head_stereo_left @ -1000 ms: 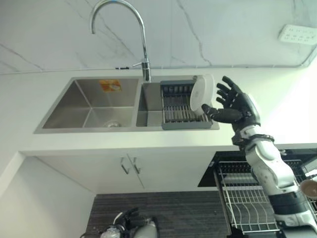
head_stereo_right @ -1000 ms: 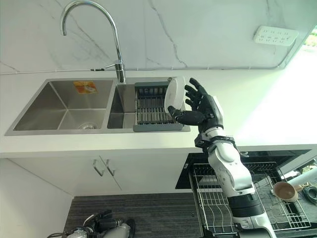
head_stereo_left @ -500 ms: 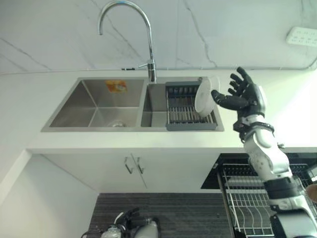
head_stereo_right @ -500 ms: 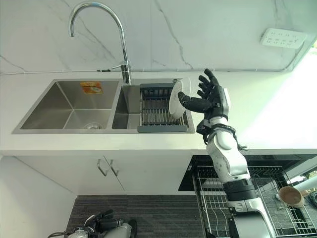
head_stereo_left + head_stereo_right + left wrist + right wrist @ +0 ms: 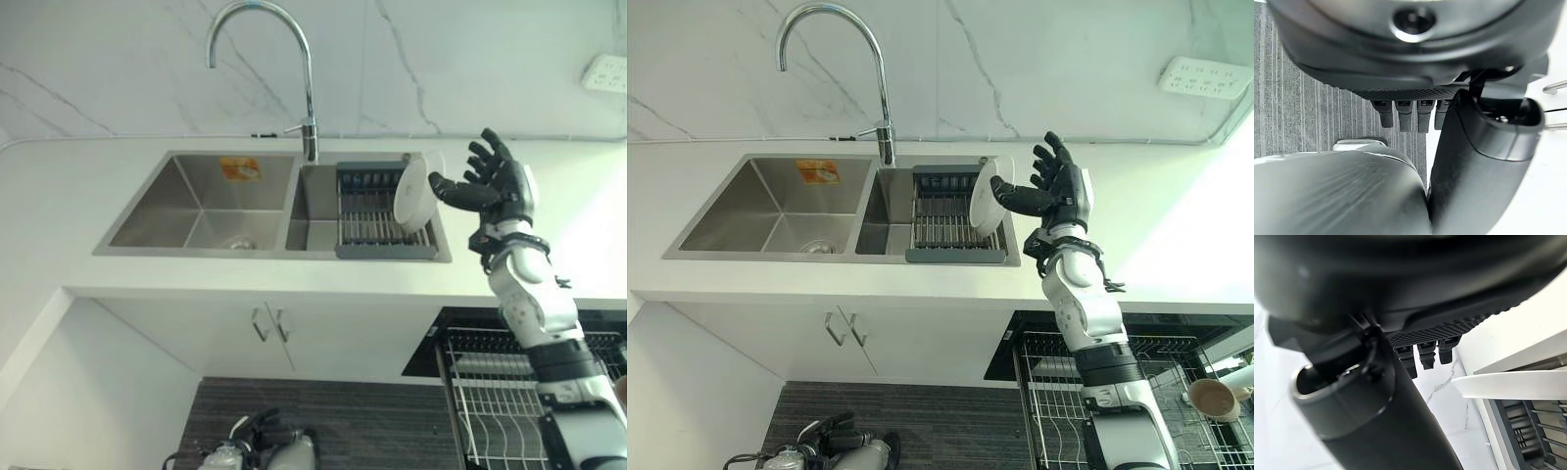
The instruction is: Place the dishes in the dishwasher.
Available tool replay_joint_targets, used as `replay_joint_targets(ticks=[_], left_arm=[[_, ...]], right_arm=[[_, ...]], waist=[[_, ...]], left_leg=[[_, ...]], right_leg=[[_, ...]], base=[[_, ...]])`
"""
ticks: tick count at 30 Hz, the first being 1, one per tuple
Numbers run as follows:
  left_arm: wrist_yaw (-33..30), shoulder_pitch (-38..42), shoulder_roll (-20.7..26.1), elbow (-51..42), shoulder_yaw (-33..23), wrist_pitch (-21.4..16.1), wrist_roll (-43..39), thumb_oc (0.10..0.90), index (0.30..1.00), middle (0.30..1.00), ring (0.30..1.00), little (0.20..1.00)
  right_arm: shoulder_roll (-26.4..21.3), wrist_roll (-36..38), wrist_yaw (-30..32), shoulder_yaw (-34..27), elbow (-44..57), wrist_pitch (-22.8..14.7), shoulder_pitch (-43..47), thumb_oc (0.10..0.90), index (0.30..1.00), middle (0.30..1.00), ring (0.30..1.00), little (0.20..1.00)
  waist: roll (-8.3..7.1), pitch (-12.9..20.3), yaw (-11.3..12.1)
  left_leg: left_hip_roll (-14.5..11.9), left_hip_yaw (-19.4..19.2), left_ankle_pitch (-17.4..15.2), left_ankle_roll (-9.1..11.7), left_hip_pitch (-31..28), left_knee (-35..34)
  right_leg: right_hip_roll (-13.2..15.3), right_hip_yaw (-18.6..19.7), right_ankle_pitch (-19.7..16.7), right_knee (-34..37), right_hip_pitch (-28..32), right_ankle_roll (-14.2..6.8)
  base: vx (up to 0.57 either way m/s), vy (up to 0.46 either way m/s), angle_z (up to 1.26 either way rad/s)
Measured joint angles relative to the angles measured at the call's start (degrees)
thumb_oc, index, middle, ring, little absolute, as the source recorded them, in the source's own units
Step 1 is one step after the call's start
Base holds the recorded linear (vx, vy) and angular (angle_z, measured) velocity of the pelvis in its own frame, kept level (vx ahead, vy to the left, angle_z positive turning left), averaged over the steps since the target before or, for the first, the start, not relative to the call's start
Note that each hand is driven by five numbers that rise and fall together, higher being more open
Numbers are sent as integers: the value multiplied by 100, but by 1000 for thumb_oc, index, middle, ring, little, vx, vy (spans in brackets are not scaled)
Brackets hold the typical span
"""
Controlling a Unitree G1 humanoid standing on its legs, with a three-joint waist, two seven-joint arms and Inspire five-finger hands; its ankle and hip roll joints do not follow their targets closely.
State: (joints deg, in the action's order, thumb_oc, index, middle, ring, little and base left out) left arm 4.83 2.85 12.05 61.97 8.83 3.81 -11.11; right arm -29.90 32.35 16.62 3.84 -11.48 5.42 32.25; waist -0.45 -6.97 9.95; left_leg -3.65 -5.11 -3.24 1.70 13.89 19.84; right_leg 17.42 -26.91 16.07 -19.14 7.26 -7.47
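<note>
Marble wall and white counter frame a double sink (image 5: 196, 201), with the tap (image 5: 284, 59) at 12 o'clock. Right of it, a white plate (image 5: 411, 193) stands on edge in the drying rack (image 5: 377, 211). At 3 o'clock the right hand (image 5: 495, 181) is spread, its thumb at the plate's face, not yet clasping. It should close on the rim squarely before lifting toward the dishwasher rack (image 5: 500, 401) at 5 o'clock. The left hand (image 5: 1410, 112) hangs relaxed near the floor.
</note>
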Motion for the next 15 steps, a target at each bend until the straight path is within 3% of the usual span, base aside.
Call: replay_joint_targets(ticks=[7, 15], left_arm=[[65, 9, 12, -120, 64, 104, 10, 800, 900, 900, 900, 900], [87, 13, 20, -126, 65, 114, 10, 800, 900, 900, 900, 900]], right_arm=[[-416, -71, -14, 0, -560, 18, 325, 800, 900, 900, 900, 900], [-467, -77, -212, 223, -1312, 41, 769, 800, 900, 900, 900, 900]], waist=[[-2, -4, 123], [-19, -14, 125]], left_leg=[[28, 9, -1, 2, 6, -7], [72, 75, -1, 1, 6, -11]], right_leg=[[-5, -37, 3, 34, 37, -5], [-10, -61, 3, 98, 125, -5]], base=[[8, -1, 2], [9, -4, 8]])
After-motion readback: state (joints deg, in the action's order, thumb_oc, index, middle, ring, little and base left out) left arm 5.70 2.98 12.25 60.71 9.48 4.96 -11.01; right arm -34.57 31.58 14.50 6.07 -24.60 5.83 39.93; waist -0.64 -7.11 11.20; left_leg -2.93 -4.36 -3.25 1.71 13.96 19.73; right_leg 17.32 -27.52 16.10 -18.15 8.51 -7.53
